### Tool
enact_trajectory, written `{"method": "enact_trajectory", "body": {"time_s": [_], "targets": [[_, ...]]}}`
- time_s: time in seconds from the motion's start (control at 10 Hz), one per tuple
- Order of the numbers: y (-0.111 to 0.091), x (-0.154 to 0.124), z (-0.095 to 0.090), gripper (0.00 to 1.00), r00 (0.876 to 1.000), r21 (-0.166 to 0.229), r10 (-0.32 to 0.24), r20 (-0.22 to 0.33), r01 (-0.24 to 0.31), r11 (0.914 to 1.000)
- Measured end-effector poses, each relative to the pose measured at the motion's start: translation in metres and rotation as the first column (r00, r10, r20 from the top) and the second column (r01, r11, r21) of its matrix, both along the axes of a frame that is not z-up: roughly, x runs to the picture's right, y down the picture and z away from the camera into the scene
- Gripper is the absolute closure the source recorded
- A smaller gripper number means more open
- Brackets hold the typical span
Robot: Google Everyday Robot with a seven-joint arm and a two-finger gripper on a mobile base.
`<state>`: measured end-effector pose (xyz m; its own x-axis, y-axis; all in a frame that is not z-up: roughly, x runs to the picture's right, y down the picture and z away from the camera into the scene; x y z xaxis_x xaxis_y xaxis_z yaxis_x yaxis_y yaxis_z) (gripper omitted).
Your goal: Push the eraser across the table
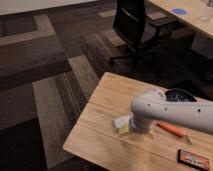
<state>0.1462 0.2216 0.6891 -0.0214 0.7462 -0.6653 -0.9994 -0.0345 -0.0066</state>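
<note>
- Near the front edge of the table, not far from its front left corner, the gripper is held low, hovering above the wood.
- The gripper is open, and nothing is seen to be held in it.
- The eraser cannot be picked out for sure; it is thought to be hidden under the gripper or under the white arm.
- For a good push, the gripper should be kept low and flat against one side of the eraser.
- The push should be made slowly and in one straight line, so the eraser is not spun away.
- The wood should not be pressed hard, and the push should be stopped before an edge is reached, or the eraser could be knocked to the floor.
- An orange stick lies just right of the gripper, and a dark flat bar lies by the front edge; both should be left alone.
- A dark bowl sits near the far edge.
- The top is made of wide, pale planks. It looks smooth, so easy sliding is expected, but the lines between planks could catch a corner.
- Striped carpet is seen around the table, with a black chair past the far edge and a long desk behind it.
</note>
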Motion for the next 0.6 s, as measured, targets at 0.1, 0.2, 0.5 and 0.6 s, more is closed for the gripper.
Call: {"method": "enact_trajectory", "body": {"time_s": [0.1, 0.2, 0.5, 0.6], "targets": [[0.000, 0.000, 0.000, 0.20, 1.000, 0.000, 0.000, 0.000, 0.000, 1.0000], [0.001, 0.000, 0.001, 0.20, 1.000, -0.003, 0.010, 0.004, -0.010, 0.9999], [0.025, 0.028, 0.008, 0.20, 0.988, -0.014, 0.143, 0.053, -0.143, 0.9897], [0.029, 0.052, 0.006, 0.20, 0.986, -0.004, 0.158, 0.045, -0.158, 0.9875]]}}
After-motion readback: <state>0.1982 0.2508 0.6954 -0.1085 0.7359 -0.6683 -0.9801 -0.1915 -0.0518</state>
